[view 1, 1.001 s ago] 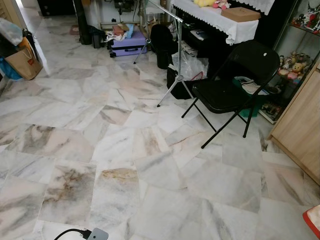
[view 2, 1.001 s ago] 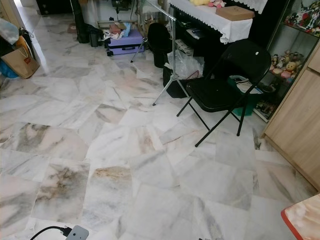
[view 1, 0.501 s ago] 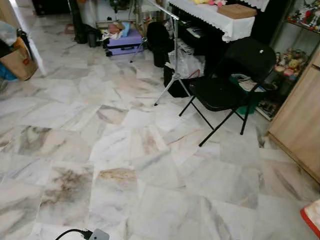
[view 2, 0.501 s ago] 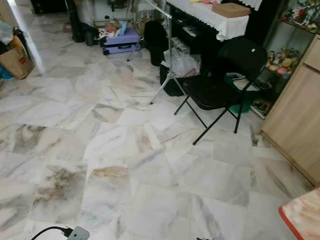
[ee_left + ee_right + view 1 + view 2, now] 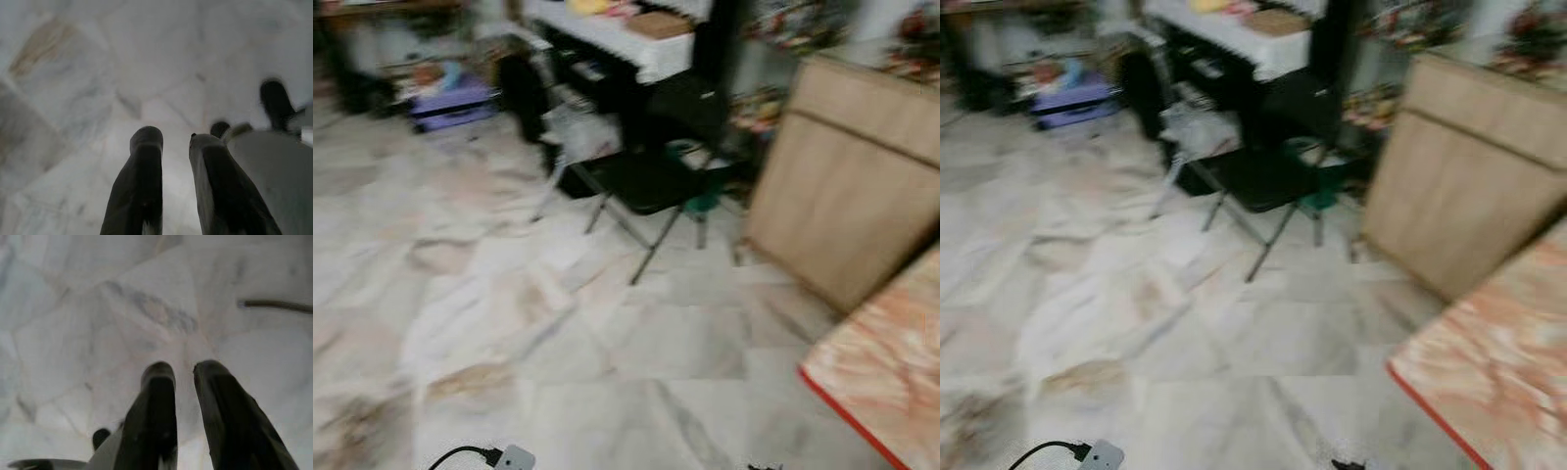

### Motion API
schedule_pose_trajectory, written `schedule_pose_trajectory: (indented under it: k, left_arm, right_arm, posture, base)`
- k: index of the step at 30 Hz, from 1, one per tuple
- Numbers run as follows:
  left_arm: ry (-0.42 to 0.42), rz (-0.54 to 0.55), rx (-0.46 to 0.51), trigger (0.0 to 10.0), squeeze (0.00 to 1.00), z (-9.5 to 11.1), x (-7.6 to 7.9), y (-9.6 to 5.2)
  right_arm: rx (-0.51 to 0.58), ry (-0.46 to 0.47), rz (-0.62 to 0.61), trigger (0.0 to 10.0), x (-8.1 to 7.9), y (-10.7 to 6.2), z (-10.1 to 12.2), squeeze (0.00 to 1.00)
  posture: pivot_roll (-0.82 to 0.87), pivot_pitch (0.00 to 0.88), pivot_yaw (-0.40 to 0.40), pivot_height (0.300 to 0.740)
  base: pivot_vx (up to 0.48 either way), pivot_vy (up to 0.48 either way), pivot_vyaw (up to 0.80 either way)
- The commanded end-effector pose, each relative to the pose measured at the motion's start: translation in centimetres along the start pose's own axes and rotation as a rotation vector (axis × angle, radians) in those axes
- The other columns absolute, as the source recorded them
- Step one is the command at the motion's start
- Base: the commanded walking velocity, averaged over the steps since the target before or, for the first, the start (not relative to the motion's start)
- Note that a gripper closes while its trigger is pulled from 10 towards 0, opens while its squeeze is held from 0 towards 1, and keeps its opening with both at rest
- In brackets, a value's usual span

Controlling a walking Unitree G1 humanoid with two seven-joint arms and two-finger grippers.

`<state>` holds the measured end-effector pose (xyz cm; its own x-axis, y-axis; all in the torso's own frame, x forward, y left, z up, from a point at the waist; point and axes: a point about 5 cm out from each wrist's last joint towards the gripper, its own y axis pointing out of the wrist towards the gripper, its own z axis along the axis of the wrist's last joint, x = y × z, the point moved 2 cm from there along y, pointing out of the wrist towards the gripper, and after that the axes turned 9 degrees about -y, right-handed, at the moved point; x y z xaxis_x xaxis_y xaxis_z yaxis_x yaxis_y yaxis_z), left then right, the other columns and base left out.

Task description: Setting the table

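Blurred red-edged, orange-marbled table (image 5: 886,367) at right; both hands (image 5: 176,142) (image 5: 183,372) narrowly parted, empty

Chair (image 5: 656,171) left of table (image 5: 886,367).

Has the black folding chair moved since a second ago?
No. The chair keeps its place beside the cabinet and white-clothed table; the camera turned right, shifting everything left.

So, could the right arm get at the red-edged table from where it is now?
Probably not yet. The right gripper hangs over bare marble floor, empty, fingers slightly apart. The red-edged table lies off to the robot's right, with open floor between and nothing blocking.
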<state>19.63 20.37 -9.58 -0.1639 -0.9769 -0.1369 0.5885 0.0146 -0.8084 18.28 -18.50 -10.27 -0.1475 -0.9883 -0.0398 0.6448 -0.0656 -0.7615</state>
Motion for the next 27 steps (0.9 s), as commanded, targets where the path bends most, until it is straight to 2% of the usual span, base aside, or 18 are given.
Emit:
schedule_pose_trajectory:
  k: [1,27]
  left_arm:
    - [-0.009,-0.008,-0.002,10.0,0.00,0.07,0.25,0.05]
    - [-0.010,-0.020,-0.008,10.0,0.00,-0.11,0.47,0.03]
  right_arm:
    - [-0.028,-0.002,-0.005,10.0,0.29,-0.22,-0.82,0.00]
    - [-0.043,-0.002,-0.003,10.0,0.37,-0.31,-1.18,0.00]
  posture:
    - [0.03,0.101,-0.006,0.740]
    - [0.03,0.105,-0.004,0.740]
  base:
    - [0.000,0.000,-0.78]
    - [0.000,0.000,-0.78]
